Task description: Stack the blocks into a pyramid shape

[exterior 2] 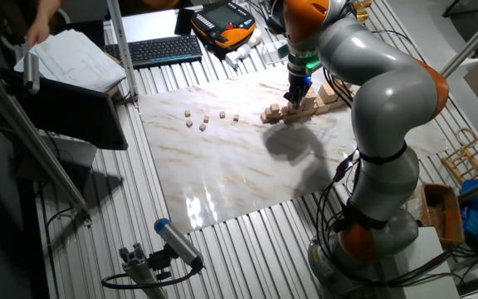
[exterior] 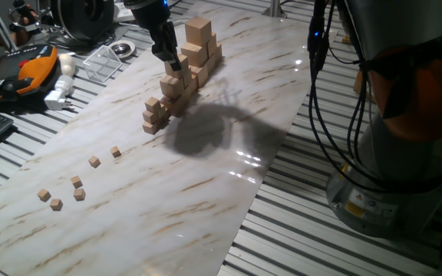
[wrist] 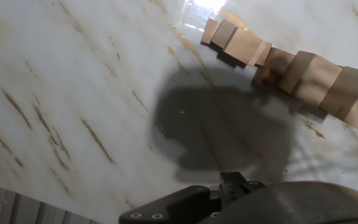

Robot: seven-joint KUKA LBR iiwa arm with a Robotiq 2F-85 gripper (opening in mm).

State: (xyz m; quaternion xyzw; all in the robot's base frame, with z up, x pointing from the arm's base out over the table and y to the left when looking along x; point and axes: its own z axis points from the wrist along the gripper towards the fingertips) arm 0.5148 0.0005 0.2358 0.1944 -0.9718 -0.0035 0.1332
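Note:
Several tiny light-tan cubes (exterior: 76, 181) lie scattered on the marble board's near left part. They also show in the other fixed view (exterior 2: 202, 128), and none are in the hand view. My gripper (exterior: 166, 55) hangs far from them, right beside the upper steps of a stepped stack of bigger pale cubes (exterior: 181, 80). In the other fixed view the gripper (exterior 2: 293, 100) is just over that stack (exterior 2: 305, 110). Its fingers read as one dark mass, and I cannot tell their gap or whether they hold anything. The hand view shows the stack (wrist: 303, 71) and the hand's shadow.
The marble board (exterior: 206, 192) lies on a slatted metal table. At the back left are an orange-black pendant (exterior: 21, 73), a white object (exterior: 60, 92) and a clear tray (exterior: 102, 61). The robot's base and cables (exterior: 390, 153) stand at the right.

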